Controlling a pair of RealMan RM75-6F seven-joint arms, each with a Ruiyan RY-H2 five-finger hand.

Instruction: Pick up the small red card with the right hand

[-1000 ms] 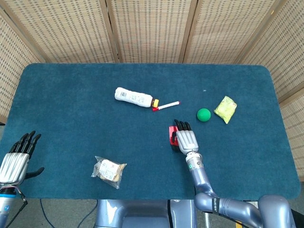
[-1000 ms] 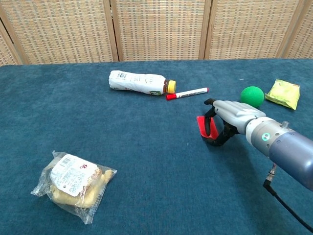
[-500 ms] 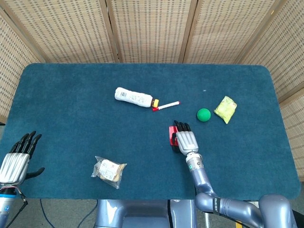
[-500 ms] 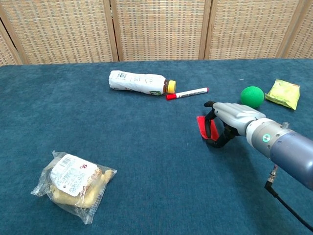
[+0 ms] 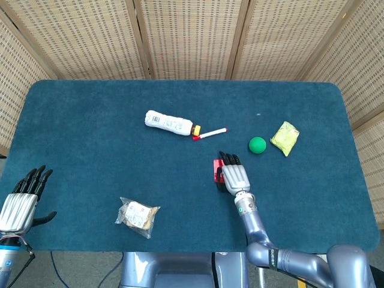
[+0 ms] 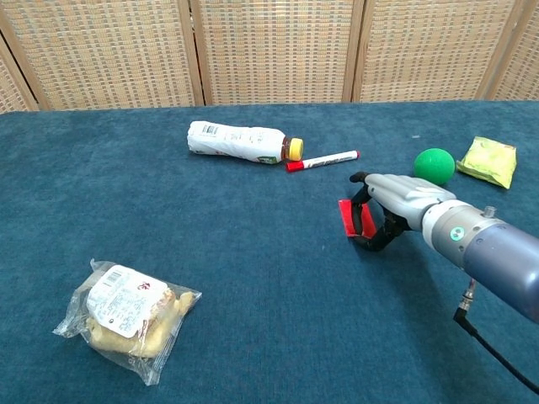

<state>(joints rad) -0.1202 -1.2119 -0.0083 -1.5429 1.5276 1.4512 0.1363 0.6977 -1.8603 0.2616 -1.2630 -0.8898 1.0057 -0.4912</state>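
**Card pinched at frame centre, clutter scattered around it**

Neighbours first: a bottle lies on its side in the upper middle of the head view, its yellow cap pointing right, and a marker lies just beside that cap. Right of these sit a green ball and, near it toward the right edge, a yellow packet. A clear snack bag lies in the lower left, well apart from everything else.

The red card sits just right of frame centre in the chest view, standing tilted on the blue table. The right hand is over it from the right, fingers curled down around the card with the thumb on the near side, so the card is pinched between them. In the head view the hand's back covers most of the card, leaving only a red strip along its left side.

Nothing stands between the hand and the card. The marker is the nearest thing, above it in the frame; the ball is near on the right.

Open cloth lies to the left of the card and below it, toward the table's near edge. A woven screen lines the top of the frame behind the far edge.

The left hand rests at the lower left corner, above the table's corner, fingers spread and holding nothing.
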